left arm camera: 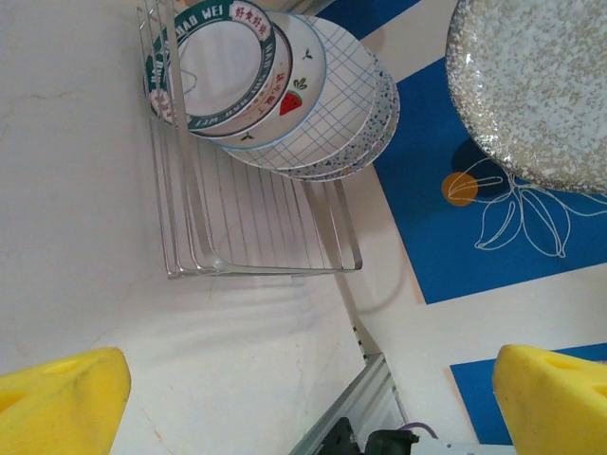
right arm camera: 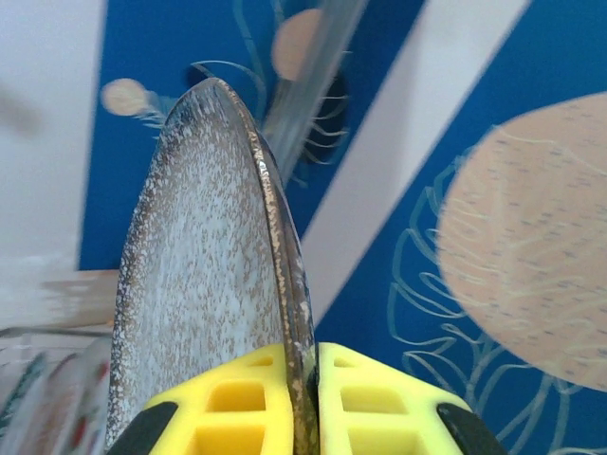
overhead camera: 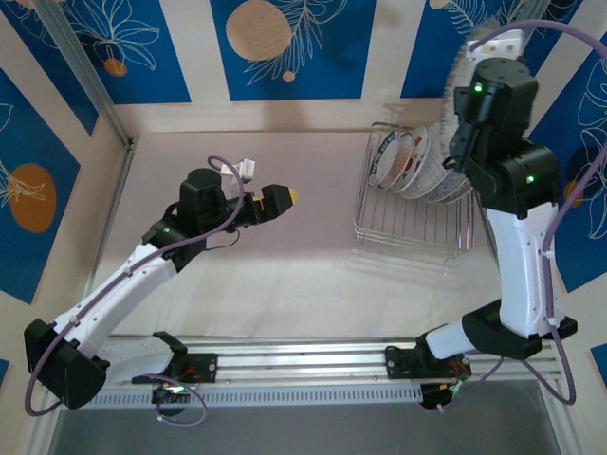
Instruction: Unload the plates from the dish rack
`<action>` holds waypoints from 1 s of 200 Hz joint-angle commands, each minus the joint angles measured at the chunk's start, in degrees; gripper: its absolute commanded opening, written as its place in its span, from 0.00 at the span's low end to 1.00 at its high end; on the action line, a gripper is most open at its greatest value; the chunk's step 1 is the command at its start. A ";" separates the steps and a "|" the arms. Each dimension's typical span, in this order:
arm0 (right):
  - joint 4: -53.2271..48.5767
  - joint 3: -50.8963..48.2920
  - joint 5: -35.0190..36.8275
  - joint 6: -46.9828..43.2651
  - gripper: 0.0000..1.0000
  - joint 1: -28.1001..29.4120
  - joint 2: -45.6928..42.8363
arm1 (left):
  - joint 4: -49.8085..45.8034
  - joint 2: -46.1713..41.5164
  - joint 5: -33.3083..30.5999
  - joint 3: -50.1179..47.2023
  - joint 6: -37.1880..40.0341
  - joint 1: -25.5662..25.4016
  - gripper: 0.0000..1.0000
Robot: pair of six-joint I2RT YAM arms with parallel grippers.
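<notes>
I read the right gripper (right arm camera: 303, 403) as clamped on the rim of the grey speckled round plate (right arm camera: 199, 284). Its yellow fingers (right arm camera: 232, 408) press on either face of the plate. From the top camera, this plate (overhead camera: 453, 68) hangs in the air, clear of the table, above the table's far right corner and higher than the rack.

The rectangular silver wire dish rack (overhead camera: 413, 235) stands on the pale table (overhead camera: 285, 275), close to the right edge and towards the far side. The left wrist camera shows the rack (left arm camera: 256, 237) with a row of round plates (left arm camera: 275, 85) leaning together at one end. The front plate has a green rim with red lettering. Behind it are a white plate with a red fruit mark and a crosshatched plate. The rest of the rack's slots are bare wire.

The left gripper (overhead camera: 280, 201) sits over the middle of the table with its jaws spread wide and nothing between them. It points towards the rack and is well apart from it.
</notes>
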 commanded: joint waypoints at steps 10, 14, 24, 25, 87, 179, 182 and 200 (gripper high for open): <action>1.90 5.37 1.48 11.40 0.00 7.55 1.65 | 7.05 1.12 2.23 -1.85 -4.96 0.52 0.97; 1.53 5.29 1.31 12.28 0.00 8.40 1.92 | 7.53 1.37 2.19 -2.10 -5.32 0.47 0.97; -0.12 5.43 0.55 15.21 0.00 10.45 2.71 | 8.90 1.84 2.26 -2.74 -6.45 0.46 0.97; -0.33 5.49 0.35 15.59 0.00 10.58 2.79 | 9.14 1.90 2.27 -2.79 -6.52 0.44 0.97; -16.81 14.11 -10.25 37.06 0.00 16.07 12.32 | 29.47 9.10 2.00 -9.60 -15.11 1.28 0.93; -22.01 17.79 -25.73 47.04 0.00 13.48 17.88 | 66.28 27.76 7.28 -15.18 -36.33 7.55 0.67; -22.07 17.72 -26.11 47.19 0.00 13.37 17.94 | 66.97 28.24 7.36 -15.22 -36.93 7.55 0.67; -22.13 17.08 -28.43 48.44 0.00 12.29 18.03 | 69.57 30.46 8.68 -14.69 -39.13 7.56 0.65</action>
